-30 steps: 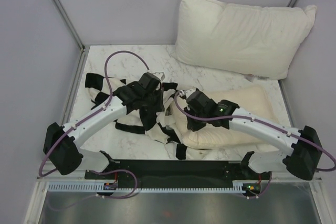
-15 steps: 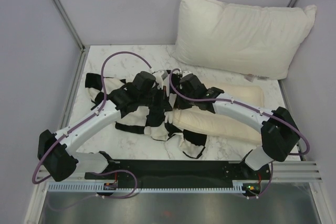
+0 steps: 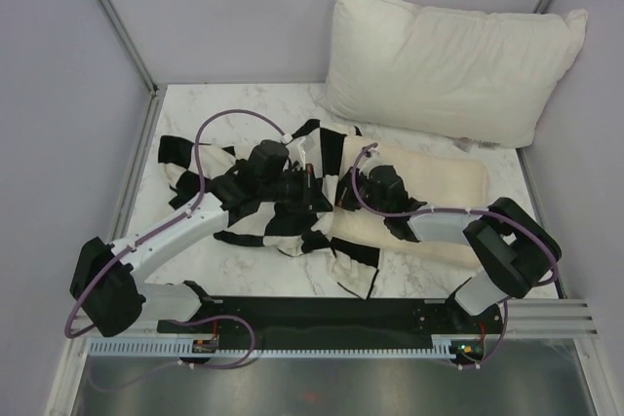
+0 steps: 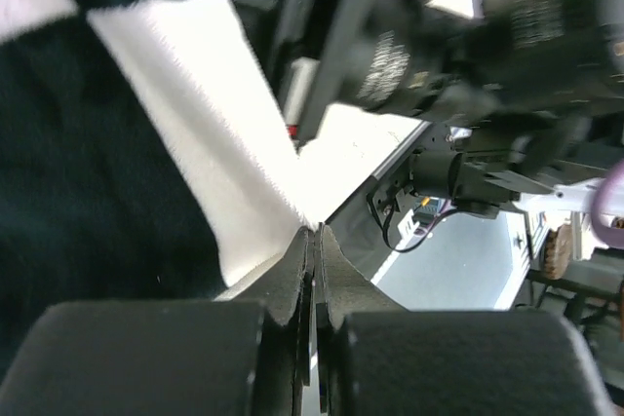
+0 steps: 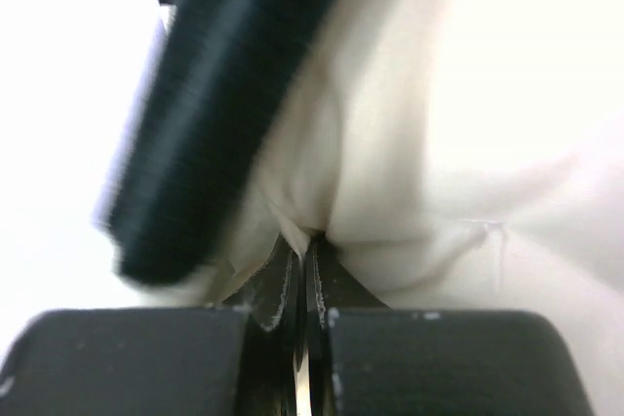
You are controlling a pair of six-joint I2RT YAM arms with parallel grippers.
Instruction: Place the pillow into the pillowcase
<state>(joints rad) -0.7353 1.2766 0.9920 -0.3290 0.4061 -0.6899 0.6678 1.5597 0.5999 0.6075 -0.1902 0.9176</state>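
- Left and middle: the pillowcase [image 3: 292, 231] is seen crumpled, soft napped fabric in large black and white squares. It is spread from the left-hand middle of the surface [image 3: 234, 109] across to the centre, with one flap trailing toward the near edge.
- Left tool [image 4: 314, 231]: the jaws are pressed together with no gap visible. A fold of the checkered fabric is pinched at the tips, at the case's right-hand border.
- Right tool [image 5: 302, 238]: the jaws are likewise closed tight. Cream cloth is gathered into a pucker between the tips, and a dark blurred shape crosses the upper left of the wrist view; what it is cannot be told.
- The two tools are seen just beside each other at the centre, left tool on the case, right tool on the pillow's left end.
- The pillow [image 3: 439, 187]: flat, rectangular, cream-yellow, faintly textured. It is laid on the right half of the surface, long axis left to right, roughly parallel to the near edge. Its left end lies on top of the checkered cloth; most of it is uncovered.
- Key relation, judged: the case lies left of the pillow, so the case must be drawn rightward along that long axis. The right arm is nearer the pillow.
- Far right corner: a larger white pillow [image 3: 448, 56], puffier, is propped against the wall.
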